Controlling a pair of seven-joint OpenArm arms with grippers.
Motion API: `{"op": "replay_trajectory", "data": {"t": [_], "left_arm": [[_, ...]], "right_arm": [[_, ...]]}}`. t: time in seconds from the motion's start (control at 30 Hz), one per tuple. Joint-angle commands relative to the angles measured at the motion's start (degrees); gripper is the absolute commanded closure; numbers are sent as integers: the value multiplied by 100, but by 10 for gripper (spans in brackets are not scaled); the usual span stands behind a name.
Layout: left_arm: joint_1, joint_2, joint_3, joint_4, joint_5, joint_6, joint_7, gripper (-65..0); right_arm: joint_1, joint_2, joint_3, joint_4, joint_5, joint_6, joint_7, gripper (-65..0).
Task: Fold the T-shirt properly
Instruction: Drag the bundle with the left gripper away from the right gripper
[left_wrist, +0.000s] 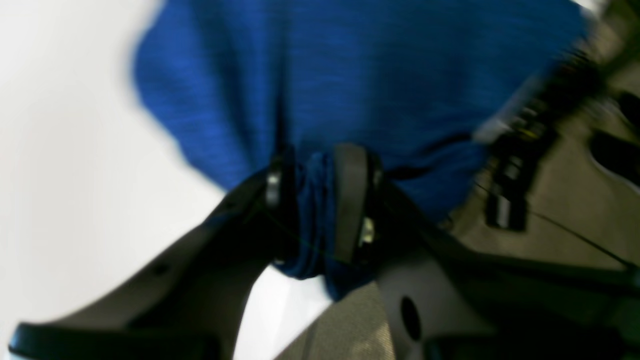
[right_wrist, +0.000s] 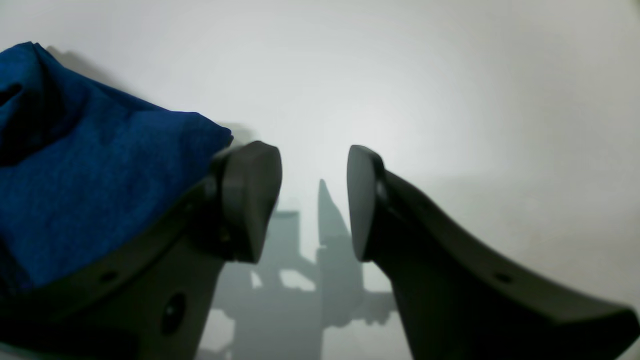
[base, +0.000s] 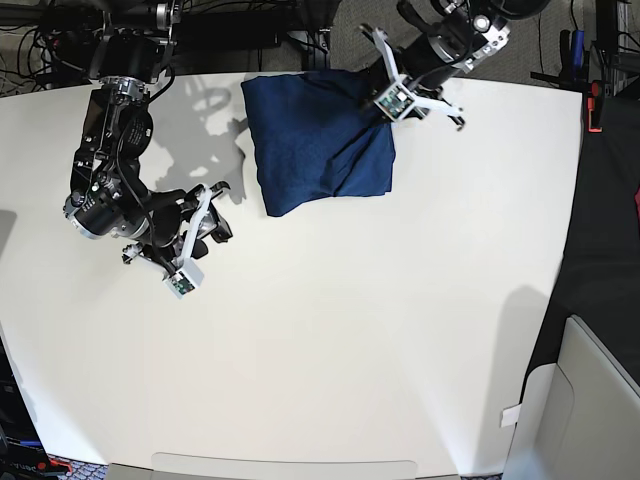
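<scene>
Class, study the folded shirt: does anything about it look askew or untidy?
Yes. The T-shirt lies tilted on the table, edges uneven. One corner is bunched between the fingers of the left hand, by the table's far edge.

My left arm: stretched along the far edge of the table, wrist angled down. My left gripper (left_wrist: 320, 205): two dark fingers with a bunched fold of the shirt (base: 320, 140) between them; the wrist view is blurred, so whether the pads press the fold or merely flank it cannot be told.

My right arm: bent at the elbow, forearm well above the table. My right gripper (right_wrist: 314, 200): fingers parted with a clear gap between the pads, nothing between them.
</scene>
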Motion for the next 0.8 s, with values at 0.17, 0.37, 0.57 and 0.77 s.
{"op": "replay_trajectory", "data": {"t": [0.17, 0.37, 0.57, 0.77], "left_arm": [[25, 70, -299, 124, -39, 11, -110, -145], [201, 70, -229, 124, -48, 11, -102, -146], [219, 70, 114, 124, -39, 11, -75, -173], [192, 70, 97, 124, -39, 11, -119, -182]], "right_arm": [[109, 0, 1, 64, 68, 12, 86, -265], [118, 0, 1, 64, 68, 12, 86, -265], [135, 0, 1, -50, 68, 12, 86, -265], [170, 0, 1, -59, 68, 12, 86, -265]]}}
